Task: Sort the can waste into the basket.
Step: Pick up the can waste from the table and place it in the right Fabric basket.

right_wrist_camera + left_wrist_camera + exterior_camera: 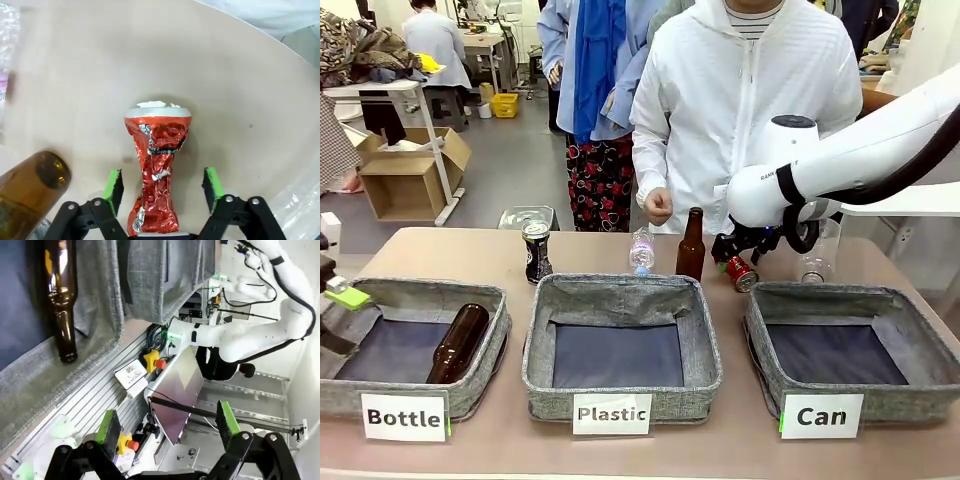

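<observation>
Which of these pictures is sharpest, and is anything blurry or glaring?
Front view: evenly lit, the "Can" label crisp. Right wrist view: red dented can sharp, nearby brown bottle blurred. Left wrist view: glare streaks on the lying brown glass bottle.

This is a robotics lab or workshop. A white robot arm point(860, 150) reaches over a table point(440, 250) that holds labelled sorting baskets point(890, 400). Beyond it are a bare grey floor, an open cardboard box point(405, 175), a yellow crate point(505, 104) and work desks point(380, 90). Red emergency stop buttons point(159, 363) sit by a metal frame point(85, 400).
</observation>
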